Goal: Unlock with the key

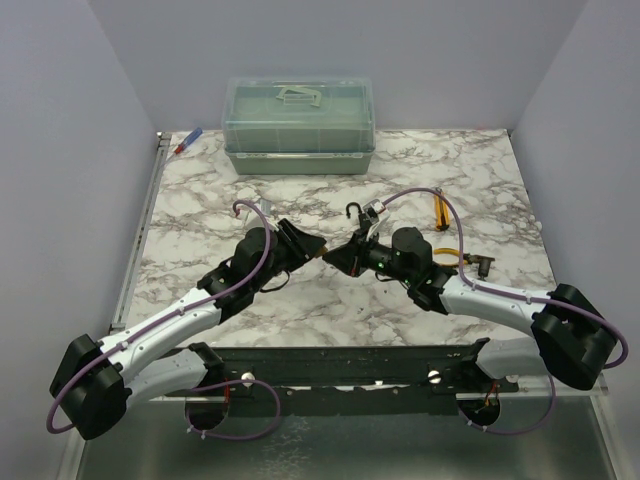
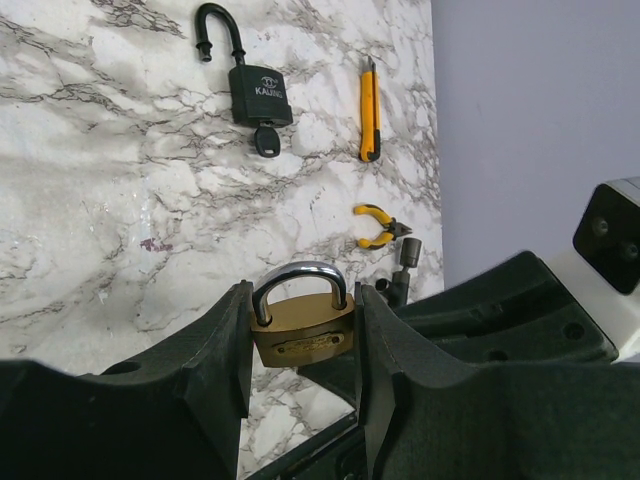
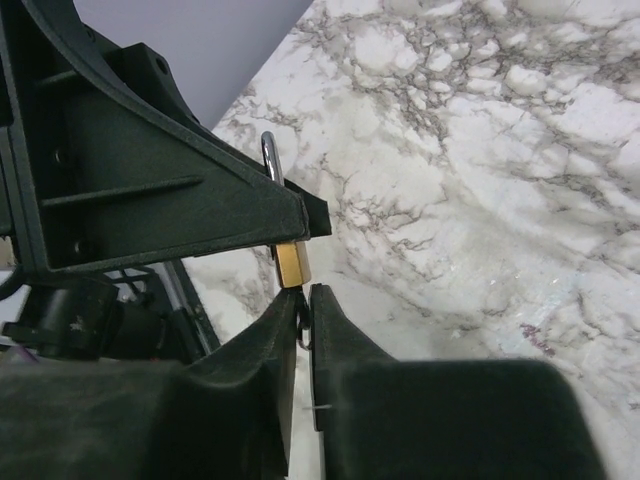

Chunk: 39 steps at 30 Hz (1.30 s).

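My left gripper (image 2: 302,345) is shut on the small brass padlock (image 2: 300,325), which is held on its side above the table with its steel shackle pointing sideways. From the other side my right gripper (image 3: 305,305) meets the brass padlock (image 3: 293,262) at its base, its fingers shut on a thin metal piece too little seen to name. The two grippers meet mid-table (image 1: 325,248). The key (image 2: 266,143), black-headed, sticks in the base of the black padlock (image 2: 258,95), which lies farther back with its shackle open.
A yellow box cutter (image 2: 369,110), yellow-handled pliers (image 2: 378,225) and a dark metal bit (image 2: 405,262) lie to the right on the marble top. A green lidded box (image 1: 298,125) stands at the back, with a red and blue pen (image 1: 187,142) to its left.
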Motion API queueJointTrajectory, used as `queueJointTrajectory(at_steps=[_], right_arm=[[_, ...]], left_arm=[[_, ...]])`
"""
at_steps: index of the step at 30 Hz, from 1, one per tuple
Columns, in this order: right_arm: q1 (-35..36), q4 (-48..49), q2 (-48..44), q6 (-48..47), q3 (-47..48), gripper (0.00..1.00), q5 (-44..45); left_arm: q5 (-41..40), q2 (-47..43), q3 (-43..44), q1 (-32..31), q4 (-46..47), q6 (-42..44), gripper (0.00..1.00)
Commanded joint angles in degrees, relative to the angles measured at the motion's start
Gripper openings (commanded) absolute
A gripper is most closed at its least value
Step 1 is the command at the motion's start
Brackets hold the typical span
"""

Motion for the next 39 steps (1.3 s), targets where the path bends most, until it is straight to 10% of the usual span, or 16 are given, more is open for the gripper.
queueJointTrajectory(at_steps=[1, 8, 27, 39], right_arm=[[0.0, 0.8, -0.3, 0.1, -0.3, 0.26, -1.2], [0.0, -0.7, -3.0, 0.1, -1.0, 0.42, -0.9], [0.0, 0.7, 0.0, 0.7, -0.3, 0.27, -3.0], [0.0, 1.0, 0.3, 0.7, 0.4, 0.0, -2.1]], left_arm=[[0.6, -1.7, 0.7, -0.2, 1.6, 0.0, 0.01], [0.5, -1.5, 0.9, -0.2, 1.6, -0.1, 0.0], [0.7, -2.2, 0.6, -0.2, 1.8, -0.4, 0.0], [1.2, -1.9, 0.6, -0.2, 1.8, -0.1, 0.0]])
